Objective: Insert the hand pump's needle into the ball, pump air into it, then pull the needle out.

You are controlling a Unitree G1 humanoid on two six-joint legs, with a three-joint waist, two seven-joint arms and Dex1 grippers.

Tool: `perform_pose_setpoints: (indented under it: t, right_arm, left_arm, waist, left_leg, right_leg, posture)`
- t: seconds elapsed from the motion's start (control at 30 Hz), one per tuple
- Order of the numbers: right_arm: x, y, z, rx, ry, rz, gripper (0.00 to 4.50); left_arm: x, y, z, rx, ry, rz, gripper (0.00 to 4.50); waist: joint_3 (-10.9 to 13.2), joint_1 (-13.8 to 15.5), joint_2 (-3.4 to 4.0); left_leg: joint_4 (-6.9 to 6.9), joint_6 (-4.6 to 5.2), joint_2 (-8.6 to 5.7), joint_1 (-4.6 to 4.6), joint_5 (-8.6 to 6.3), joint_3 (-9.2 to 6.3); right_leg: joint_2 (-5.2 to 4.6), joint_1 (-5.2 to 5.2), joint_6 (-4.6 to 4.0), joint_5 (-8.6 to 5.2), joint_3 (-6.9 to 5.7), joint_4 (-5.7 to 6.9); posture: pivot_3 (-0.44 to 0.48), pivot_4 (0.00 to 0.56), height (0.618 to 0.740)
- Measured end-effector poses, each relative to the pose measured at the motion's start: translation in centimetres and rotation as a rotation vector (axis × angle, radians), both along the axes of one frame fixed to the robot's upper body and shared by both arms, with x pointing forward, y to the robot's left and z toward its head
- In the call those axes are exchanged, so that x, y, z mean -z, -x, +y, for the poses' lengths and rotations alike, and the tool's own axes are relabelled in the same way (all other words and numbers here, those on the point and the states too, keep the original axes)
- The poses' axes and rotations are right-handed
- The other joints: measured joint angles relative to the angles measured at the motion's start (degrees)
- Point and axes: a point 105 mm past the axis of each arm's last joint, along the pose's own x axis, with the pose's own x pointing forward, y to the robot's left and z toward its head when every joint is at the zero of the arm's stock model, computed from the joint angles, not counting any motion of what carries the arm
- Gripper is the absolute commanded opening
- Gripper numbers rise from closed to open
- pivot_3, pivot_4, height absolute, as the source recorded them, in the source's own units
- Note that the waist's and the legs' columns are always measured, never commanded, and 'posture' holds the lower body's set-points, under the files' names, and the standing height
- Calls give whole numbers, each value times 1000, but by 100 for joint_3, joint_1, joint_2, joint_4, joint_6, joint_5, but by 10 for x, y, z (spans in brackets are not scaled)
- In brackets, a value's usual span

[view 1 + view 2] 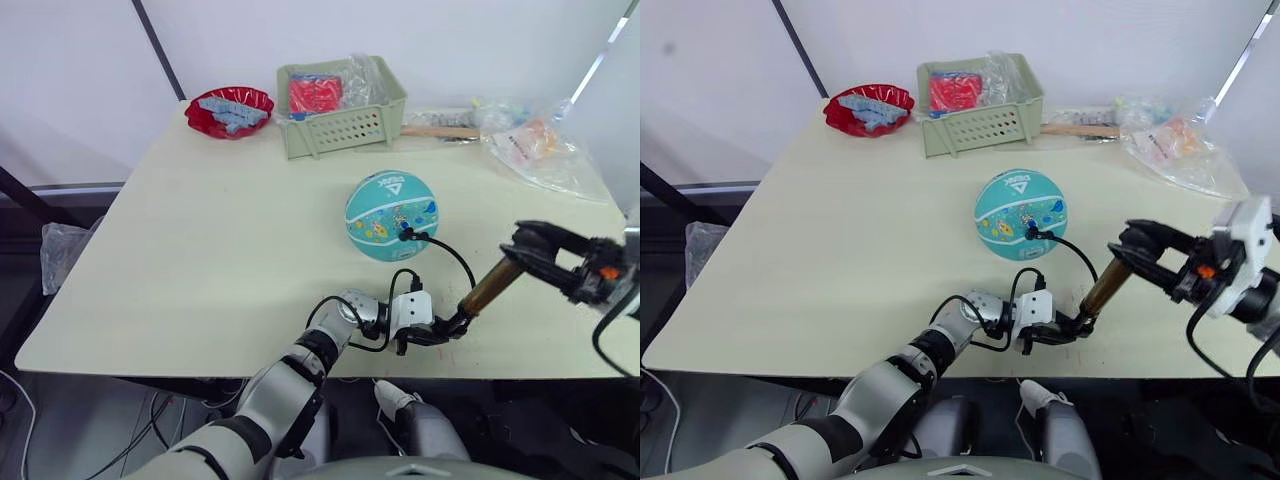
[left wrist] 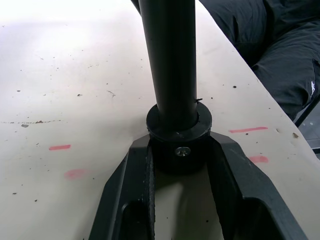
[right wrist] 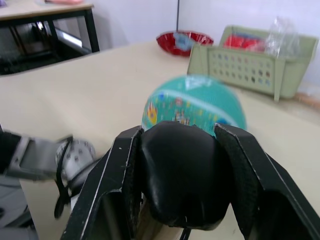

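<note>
The teal ball (image 1: 392, 215) rests on the table (image 1: 200, 250) at mid-right. The hand pump (image 1: 490, 287) leans near the front edge, its brass cylinder tilted. My left gripper (image 1: 432, 333) is shut on the pump's black base (image 2: 178, 140). My right gripper (image 1: 530, 248) is shut on the black T-handle (image 3: 182, 175) at the cylinder's top. A thin black hose (image 1: 455, 255) arcs from the base to a black fitting (image 1: 407, 234) pressed against the ball's near side. The needle is hidden there. In the right wrist view the ball (image 3: 195, 102) lies just beyond the handle.
A green basket (image 1: 340, 105) with packets stands at the back centre, with a red bowl (image 1: 229, 110) to its left. Clear plastic bags (image 1: 535, 145) and a wooden stick (image 1: 440, 131) lie at the back right. The table's front edge runs just below my left gripper.
</note>
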Motion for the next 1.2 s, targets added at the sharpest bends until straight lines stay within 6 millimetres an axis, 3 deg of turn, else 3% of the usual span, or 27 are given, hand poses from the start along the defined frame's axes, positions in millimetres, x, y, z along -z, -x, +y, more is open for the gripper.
perform_pose_setpoints:
  t: [0.17,0.47,1.2]
  right_arm:
    - [-23,4,-2,-13,-13,-26,1725]
    - [-21,8,1,-25,22,-43,1724]
    - [98,1,23,-28,119,23,1724]
  left_arm:
    - [0,0,0,0,-1,-1,1047]
    - [0,-1,1,3,-5,-4,1047]
    - [1,-3,2,2,-25,-7,1047]
  waist:
    - [3,-3,-1]
    - [1,-5,-4]
    - [-46,-13,-56]
  left_leg:
    - [0,0,1,0,0,2]
    - [1,0,1,4,0,1]
    - [0,0,5,19,0,-2]
  right_leg:
    - [0,0,2,1,2,0]
    - [4,2,21,8,2,0]
    - [7,11,9,-9,0,1]
  posture:
    - [0,150,738]
    - [0,150,738]
    - [0,150,738]
